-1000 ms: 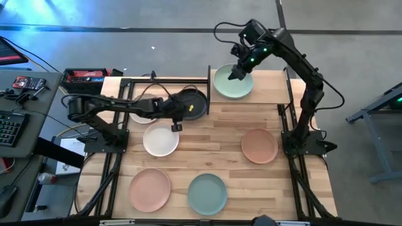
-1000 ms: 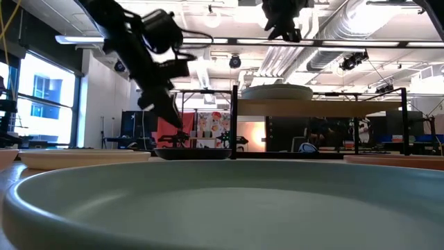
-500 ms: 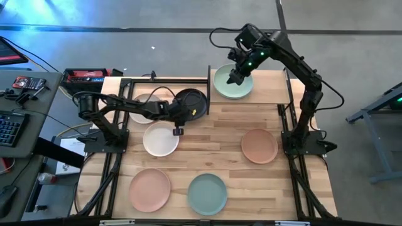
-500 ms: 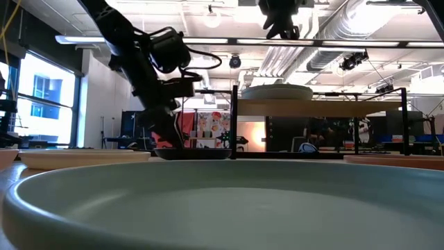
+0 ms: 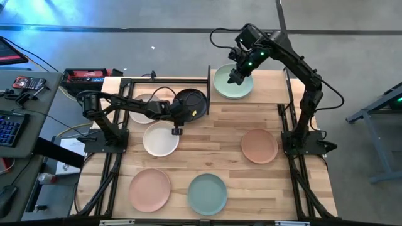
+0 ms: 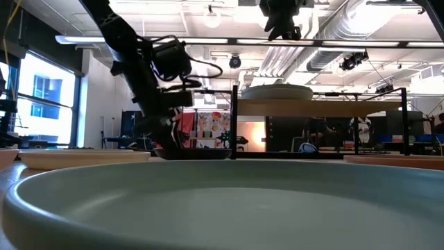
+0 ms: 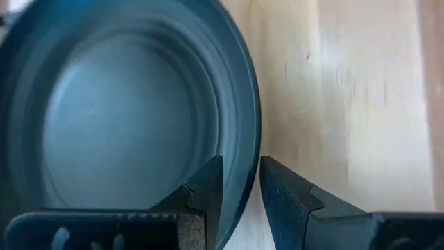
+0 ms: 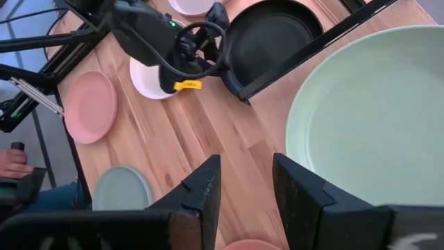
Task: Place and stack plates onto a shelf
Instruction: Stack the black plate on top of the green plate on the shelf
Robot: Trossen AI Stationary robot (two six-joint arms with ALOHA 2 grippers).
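The left arm stretches rightward across the upper left-centre of the high view, its left gripper (image 5: 182, 112) low, fingers (image 7: 208, 184) slightly parted. The right arm arches from centre right up to top centre, right gripper (image 5: 233, 74) pointing down, fingers (image 8: 206, 186) apart.

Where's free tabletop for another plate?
Bare wood lies between the white plate and the salmon plate, and on the shelf right of the green plate. Crowded: around the black plate, where the left tool works.
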